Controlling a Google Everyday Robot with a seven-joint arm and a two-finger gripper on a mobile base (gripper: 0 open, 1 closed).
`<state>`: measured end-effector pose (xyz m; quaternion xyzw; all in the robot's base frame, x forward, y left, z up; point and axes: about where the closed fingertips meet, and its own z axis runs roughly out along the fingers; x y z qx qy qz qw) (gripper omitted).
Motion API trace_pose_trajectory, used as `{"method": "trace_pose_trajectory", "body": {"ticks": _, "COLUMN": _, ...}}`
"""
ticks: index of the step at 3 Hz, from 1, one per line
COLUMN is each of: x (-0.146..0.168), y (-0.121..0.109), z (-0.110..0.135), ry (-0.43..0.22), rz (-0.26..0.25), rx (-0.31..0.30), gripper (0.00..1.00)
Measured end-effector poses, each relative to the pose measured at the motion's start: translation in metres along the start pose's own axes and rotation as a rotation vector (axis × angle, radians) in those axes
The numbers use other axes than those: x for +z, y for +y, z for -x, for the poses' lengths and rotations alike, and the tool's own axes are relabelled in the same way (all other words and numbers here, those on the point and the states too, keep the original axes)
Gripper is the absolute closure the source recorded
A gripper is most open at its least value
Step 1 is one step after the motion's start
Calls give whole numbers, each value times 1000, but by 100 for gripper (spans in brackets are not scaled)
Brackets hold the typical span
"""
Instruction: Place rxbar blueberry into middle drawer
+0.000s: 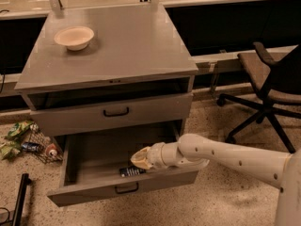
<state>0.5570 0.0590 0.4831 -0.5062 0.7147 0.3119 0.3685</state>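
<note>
Inside middle drawer (87, 160), rxbar blueberry (131, 172) lies just beside hand (139, 158).

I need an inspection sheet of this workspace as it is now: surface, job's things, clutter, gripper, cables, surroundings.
Surface: grey cabinet top, cream bowl at its back left.
Job's things: middle drawer pulled open; rxbar blueberry lies flat on its bottom, near the front.
Clutter: snack packets and a wire basket on the floor, left of the cabinet.
Gripper: gripper inside the open drawer, just above the bar.
Cables: thin dark cables at the left edge.
Surroundings: office chair at right.
</note>
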Motion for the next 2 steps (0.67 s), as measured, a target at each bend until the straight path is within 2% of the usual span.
{"method": "trace_pose_trajectory", "body": {"ticks": 1, "x": -66, "y": 30, "z": 20, "ry": -66, "rz": 1, "rx": -55, "gripper": 100}}
{"method": "trace_pose_trajectory", "body": {"ticks": 2, "x": -69, "y": 24, "z": 12, "ry": -62, "rz": -18, "rx": -35, "gripper": 83}}
